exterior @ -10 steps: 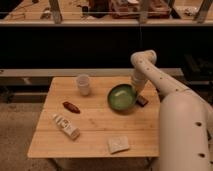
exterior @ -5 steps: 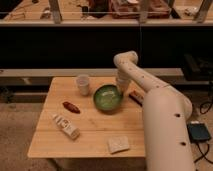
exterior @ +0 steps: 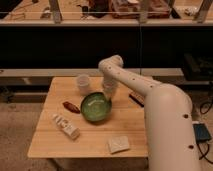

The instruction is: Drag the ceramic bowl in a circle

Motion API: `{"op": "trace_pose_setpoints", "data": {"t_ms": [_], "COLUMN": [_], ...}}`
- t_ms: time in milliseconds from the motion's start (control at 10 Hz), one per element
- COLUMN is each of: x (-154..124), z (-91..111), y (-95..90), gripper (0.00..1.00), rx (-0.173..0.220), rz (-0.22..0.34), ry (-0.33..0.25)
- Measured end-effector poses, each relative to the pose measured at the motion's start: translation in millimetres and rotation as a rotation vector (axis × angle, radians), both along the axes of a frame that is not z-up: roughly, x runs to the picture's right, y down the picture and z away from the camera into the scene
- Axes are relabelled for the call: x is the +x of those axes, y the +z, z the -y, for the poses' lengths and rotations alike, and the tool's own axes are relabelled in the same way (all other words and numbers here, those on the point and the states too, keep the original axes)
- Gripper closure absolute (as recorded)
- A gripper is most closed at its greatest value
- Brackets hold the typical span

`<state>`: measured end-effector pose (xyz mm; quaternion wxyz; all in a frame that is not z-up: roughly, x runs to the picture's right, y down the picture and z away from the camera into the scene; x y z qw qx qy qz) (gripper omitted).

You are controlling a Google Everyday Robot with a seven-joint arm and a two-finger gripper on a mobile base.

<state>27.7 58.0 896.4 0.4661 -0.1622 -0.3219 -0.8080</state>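
Observation:
The green ceramic bowl (exterior: 96,107) sits near the middle of the wooden table (exterior: 60,142), round and glossy with a darker rim. My gripper (exterior: 108,96) reaches down from the white arm (exterior: 150,95) and meets the bowl at its far right rim. The wrist hides the fingertips where they meet the rim.
A small white cup (exterior: 83,83) stands behind the bowl to the left. A red-brown item (exterior: 70,107) lies left of the bowl. A white packet (exterior: 66,126) lies front left, a pale square packet (exterior: 119,144) at the front. A dark bar (exterior: 137,98) lies right, behind the arm.
The bowl has slid left and toward the front of the table with my gripper at its rim. The arm has swung left.

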Motion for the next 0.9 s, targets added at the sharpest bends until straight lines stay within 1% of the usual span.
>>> {"op": "trace_pose_setpoints", "data": {"t_ms": [100, 200, 300, 400, 500, 600, 800, 900], "x": [2, 10, 20, 41, 59, 84, 140, 160], "z": [-10, -20, -28, -37, -40, -41, -38, -35], "y": [-9.2, -18.1, -24.3, -32.2, -36.2, -39.1, -42.0, -42.3], "gripper": [1.0, 1.0, 1.0, 1.0, 1.0, 1.0, 1.0, 1.0], "rx": [-0.012, -0.024, -0.034, -0.047, -0.051, -0.053, -0.045, -0.037], "rz": [0.013, 0.018, 0.014, -0.001, -0.015, -0.034, -0.078, -0.096], "ry": [-0.021, -0.036, -0.043, -0.042, -0.03, 0.0, 0.097, 0.132]}}
